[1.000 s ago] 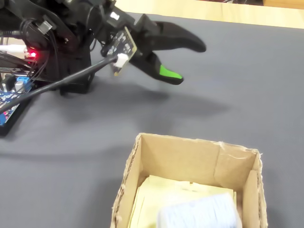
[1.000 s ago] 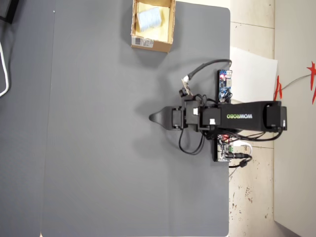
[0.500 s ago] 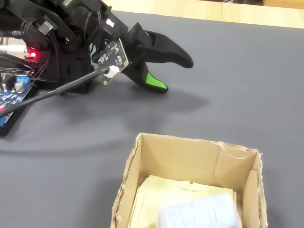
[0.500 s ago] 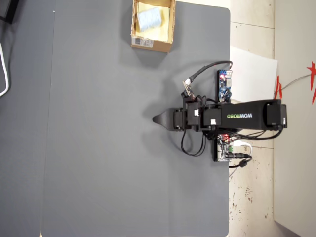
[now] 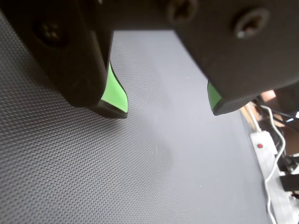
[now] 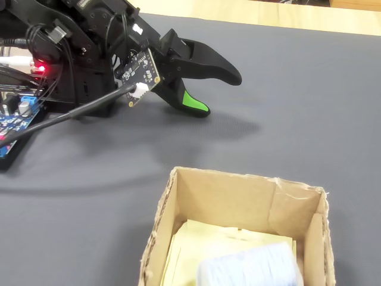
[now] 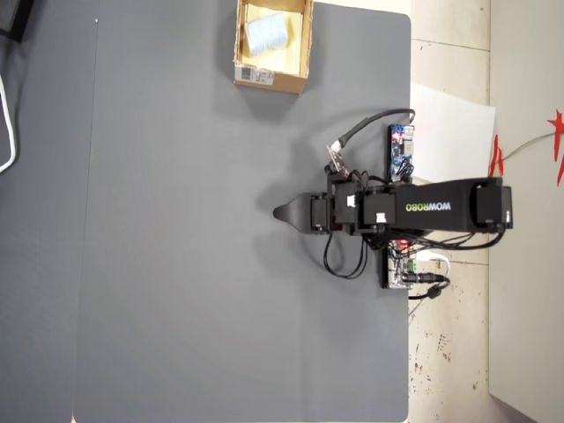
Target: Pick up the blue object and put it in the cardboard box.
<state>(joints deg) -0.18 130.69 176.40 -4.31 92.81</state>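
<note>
Gripper (image 6: 217, 95) has sunk lower; wrist view shows its jaws apart, empty.

Hobby lab/workshop, grey mat (image 7: 220, 264) over bench, bare circuit boards (image 7: 401, 150) w/ loose cables (image 7: 344, 260) by arm base, power strip (image 5: 271, 163), speckled floor (image 7: 449, 352)

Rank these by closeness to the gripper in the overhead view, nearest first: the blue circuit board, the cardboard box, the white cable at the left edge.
From the gripper:
1. Blue circuit board, to the right and slightly up, beside the arm's base.
2. Cardboard box, at the top of the mat, holding the blue object.
3. White cable, far left edge, off the mat.
</note>
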